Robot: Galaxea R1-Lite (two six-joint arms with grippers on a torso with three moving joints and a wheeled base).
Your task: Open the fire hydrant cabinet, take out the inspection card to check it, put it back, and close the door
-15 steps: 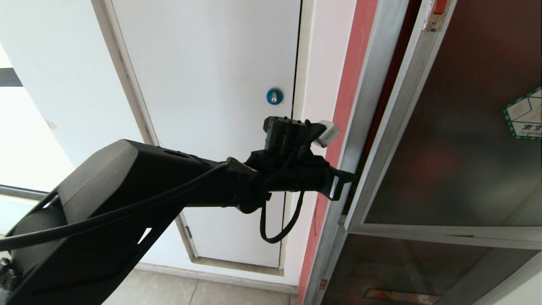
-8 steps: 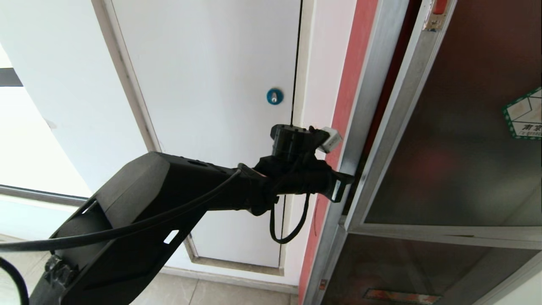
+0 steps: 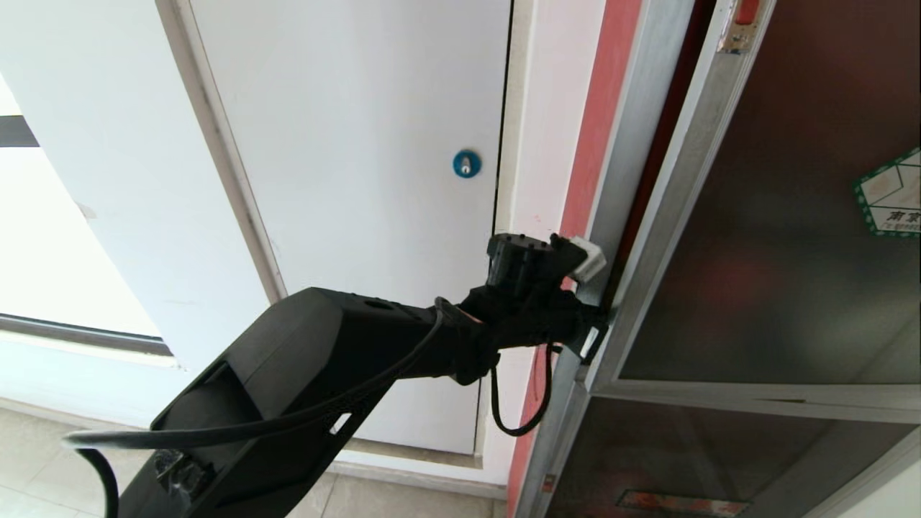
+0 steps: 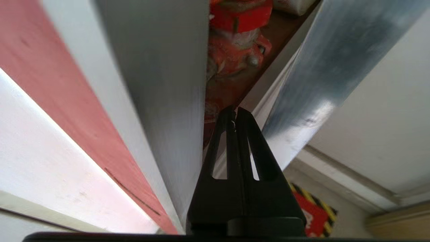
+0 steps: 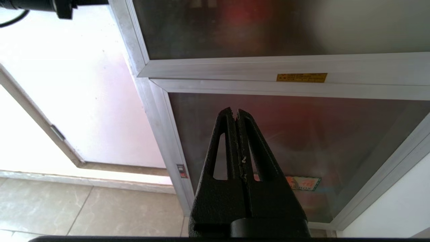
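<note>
The fire hydrant cabinet [image 3: 626, 144] stands at the right, its silver frame beside a red strip of wall. Its door [image 3: 777, 237], dark glass with a green-bordered sticker [image 3: 892, 194], stands slightly ajar. My left gripper [image 3: 593, 338] is shut and empty, its tips pushed into the narrow gap between the cabinet frame [image 4: 168, 84] and the door's edge [image 4: 322, 77]. In the left wrist view the left gripper [image 4: 234, 112] points at the red valve [image 4: 235, 57] inside. My right gripper [image 5: 235, 114] hangs shut and empty before the lower glass panel [image 5: 319, 141]. The inspection card is hidden.
A plain white panel with a blue round lock [image 3: 466, 163] fills the wall left of the cabinet. A small red latch [image 3: 747, 11] sits at the top of the door's edge. Tiled floor [image 5: 67, 208] runs below, with a red, yellow-and-black striped mat [image 4: 314, 215].
My left arm has stretched to the right and sunk a little, bringing the shut gripper up to the gap at the door's edge. The door has not visibly moved.
</note>
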